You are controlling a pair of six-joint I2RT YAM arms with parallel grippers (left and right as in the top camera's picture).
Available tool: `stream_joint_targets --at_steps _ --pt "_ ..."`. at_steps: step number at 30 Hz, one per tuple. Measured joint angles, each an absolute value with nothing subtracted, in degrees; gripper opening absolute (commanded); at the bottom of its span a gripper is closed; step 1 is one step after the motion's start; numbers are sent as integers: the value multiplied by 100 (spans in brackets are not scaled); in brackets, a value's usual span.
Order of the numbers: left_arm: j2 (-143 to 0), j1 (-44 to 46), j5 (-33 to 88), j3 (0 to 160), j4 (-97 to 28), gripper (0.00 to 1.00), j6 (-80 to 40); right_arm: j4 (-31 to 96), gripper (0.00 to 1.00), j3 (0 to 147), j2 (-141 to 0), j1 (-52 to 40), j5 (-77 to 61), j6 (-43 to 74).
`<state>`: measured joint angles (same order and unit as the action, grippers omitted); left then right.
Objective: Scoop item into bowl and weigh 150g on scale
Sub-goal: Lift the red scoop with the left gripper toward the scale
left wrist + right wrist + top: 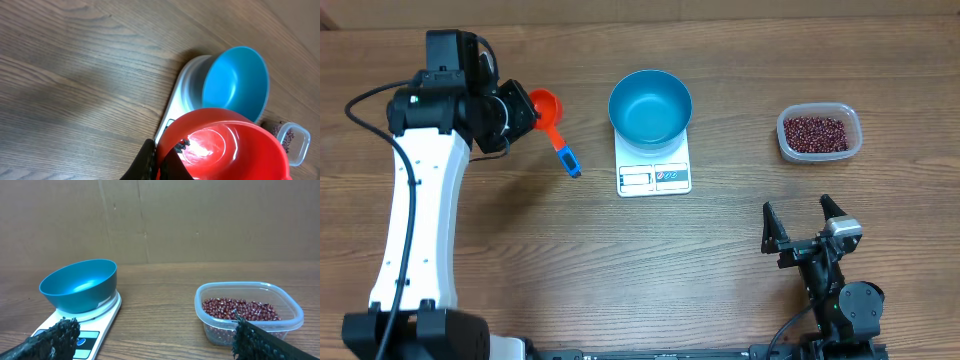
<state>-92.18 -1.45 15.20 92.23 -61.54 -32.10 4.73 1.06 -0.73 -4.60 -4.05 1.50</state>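
Observation:
The empty blue bowl [650, 105] stands on the white scale [654, 176] at mid-table. Dark red beans [816, 131] fill a clear tub [853, 145] at the right. My left gripper [525, 108] is shut on the rim of a red scoop [547, 106] whose blue handle [567, 160] points toward the front edge. In the left wrist view the gripper [159, 156] pinches the wall of the empty scoop [225, 145], with the bowl [235, 82] and scale [186, 95] beyond. My right gripper [803, 225] stands open near the front edge; in its own view it [155, 345] faces the bowl [80, 285], the scale [102, 317] and the beans [240, 309].
The clear tub [248, 292] sits right of the scale, with bare wood between them. The left arm's white body [415, 220] runs down the left side. A brown wall [160, 220] closes the far edge of the table.

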Motion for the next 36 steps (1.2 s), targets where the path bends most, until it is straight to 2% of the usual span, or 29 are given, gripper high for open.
stream_joint_targets --at_steps 10,36 --pt "-9107 410 856 9225 -6263 4 -3618 478 100 106 -73 -460 -408 148" --pt "-9107 443 548 9225 -6392 4 -3719 478 100 106 -73 -458 -408 148"
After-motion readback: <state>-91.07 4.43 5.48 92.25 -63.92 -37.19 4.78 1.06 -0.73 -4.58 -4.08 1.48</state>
